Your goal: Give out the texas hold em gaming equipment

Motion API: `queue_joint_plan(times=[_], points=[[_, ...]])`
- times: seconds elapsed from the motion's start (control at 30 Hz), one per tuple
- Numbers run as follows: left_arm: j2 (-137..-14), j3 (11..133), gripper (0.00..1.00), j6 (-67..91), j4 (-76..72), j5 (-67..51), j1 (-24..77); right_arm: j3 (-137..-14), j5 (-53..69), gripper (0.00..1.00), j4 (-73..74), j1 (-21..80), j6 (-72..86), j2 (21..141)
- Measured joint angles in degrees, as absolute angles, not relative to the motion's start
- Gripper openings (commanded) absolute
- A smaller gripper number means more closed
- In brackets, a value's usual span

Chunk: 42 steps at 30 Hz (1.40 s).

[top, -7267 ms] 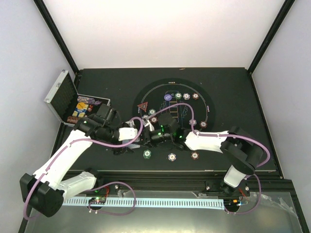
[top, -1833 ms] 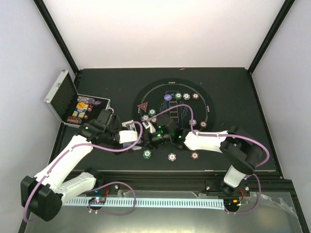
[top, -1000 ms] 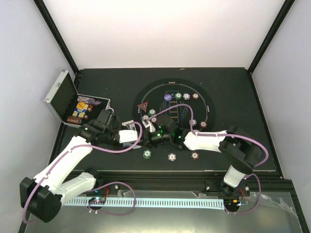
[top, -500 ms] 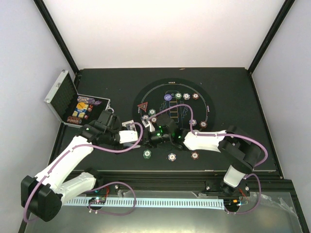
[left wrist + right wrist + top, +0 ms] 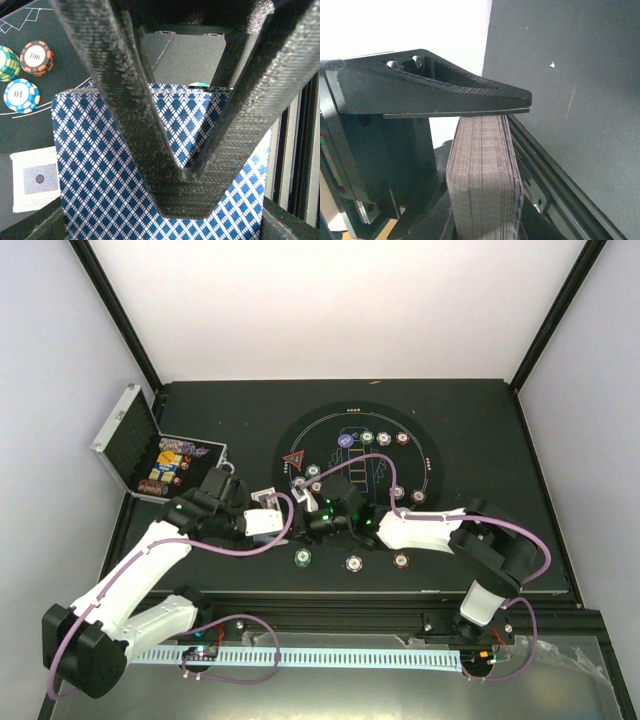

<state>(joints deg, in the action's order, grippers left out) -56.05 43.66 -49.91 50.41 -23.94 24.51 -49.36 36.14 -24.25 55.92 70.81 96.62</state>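
Observation:
My right gripper (image 5: 310,523) (image 5: 516,159) is shut on a thick deck of playing cards (image 5: 482,190), held on edge over the left rim of the mat. My left gripper (image 5: 291,523) (image 5: 182,200) meets it from the left. Its fingers (image 5: 125,125) come together in a V at the tips on the blue diamond-backed top card (image 5: 95,190). In the left wrist view, striped chips lie beyond the card: green (image 5: 5,62), red (image 5: 36,57), blue (image 5: 20,95). More chips (image 5: 383,437) sit along the mat's far side. Three others (image 5: 354,563) lie in a row at its near side.
The round black mat (image 5: 432,455) also carries a purple button (image 5: 345,440) and a red triangle marker (image 5: 293,460). The open silver case (image 5: 128,438) stands at the far left with chips inside. A white card (image 5: 37,177) lies by the left wrist.
My left gripper has barely moved against the deck and its jaws have narrowed. The right arm and the deck have stayed still.

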Motion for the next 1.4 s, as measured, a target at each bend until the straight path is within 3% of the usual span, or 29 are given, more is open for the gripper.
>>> queue_joint_plan(times=[0.07, 0.13, 0.2, 0.27, 0.43, 0.57, 0.93, 1.4], points=[[-55.7, 43.72, 0.51, -50.13, 50.83, -23.88, 24.51, -49.36, 36.14, 0.01, -24.49, 56.03, 70.72, 96.71], [-55.31, 43.77, 0.32, -50.37, 51.37, -23.88, 24.51, -49.36, 36.1, 0.01, -24.62, 56.25, 70.61, 96.71], [-54.94, 43.79, 0.13, -50.52, 51.75, -23.86, 24.51, -49.36, 36.1, 0.12, -24.69, 56.38, 70.5, 96.71], [-54.74, 43.79, 0.03, -50.65, 51.81, -23.75, 24.51, -49.36, 36.1, 0.19, -24.69, 56.45, 70.28, 96.71], [-54.74, 43.92, 0.02, -50.81, 52.4, -23.59, 24.51, -50.43, 35.09, 0.47, -21.58, 56.38, 67.55, 96.68], [-54.81, 44.05, 0.02, -50.81, 53.76, -23.55, 24.53, -51.16, 34.0, 0.54, -18.26, 56.12, 65.76, 96.68], [-54.78, 44.12, 0.02, -50.81, 54.76, -23.55, 24.84, -52.49, 35.75, 0.58, -18.74, 55.83, 66.08, 98.85], [-55.13, 44.12, 0.01, -50.76, 55.29, -22.02, 24.88, -52.6, 38.13, 0.53, -18.68, 54.61, 63.99, 99.53]])
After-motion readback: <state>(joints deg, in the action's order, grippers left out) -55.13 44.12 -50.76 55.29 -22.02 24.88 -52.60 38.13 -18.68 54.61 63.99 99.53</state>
